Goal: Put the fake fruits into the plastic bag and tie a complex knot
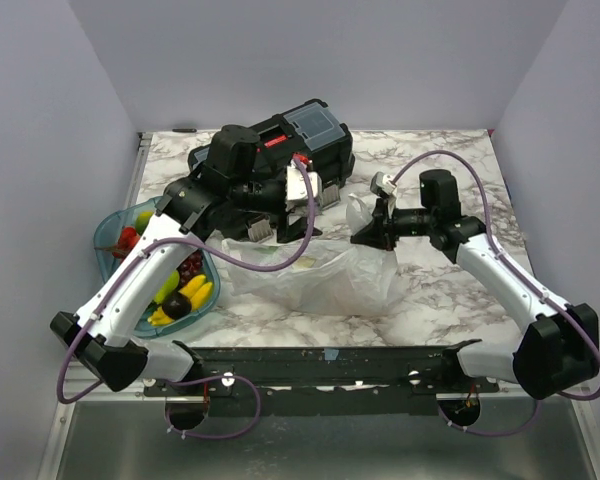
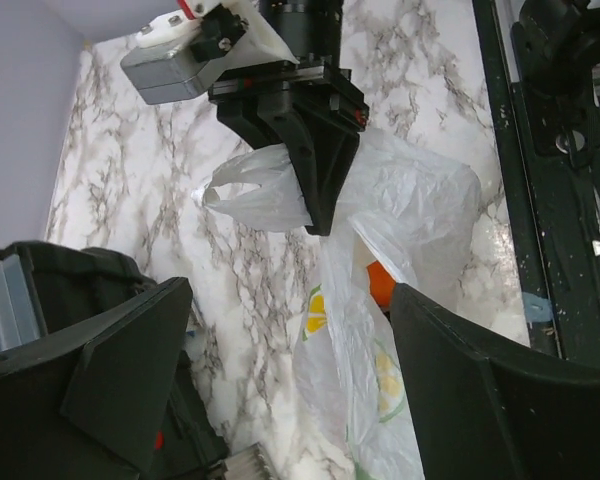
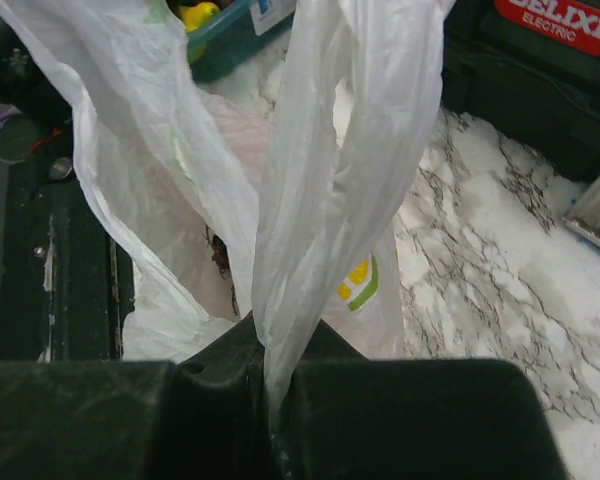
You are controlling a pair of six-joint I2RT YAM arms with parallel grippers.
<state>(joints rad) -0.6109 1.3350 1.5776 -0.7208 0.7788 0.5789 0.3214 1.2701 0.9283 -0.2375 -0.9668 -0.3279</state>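
Right gripper (image 3: 265, 375): clamps shut on a twisted strip of the plastic bag (image 3: 320, 200), which stretches taut away from the fingers.
Left gripper (image 2: 300, 380): fingers spread wide, gripping nothing; bag film shows between them.
Plastic bag: lies slumped on the marble table (image 1: 450, 290), mid-front between both arms; an orange shape shows through the film, identity unclear.
Fake fruits (image 1: 180, 290): yellow, red and dark pieces sit heaped in the teal tray (image 1: 102, 240) at left.
Toolbox (image 1: 315, 130): black, stands at the back.
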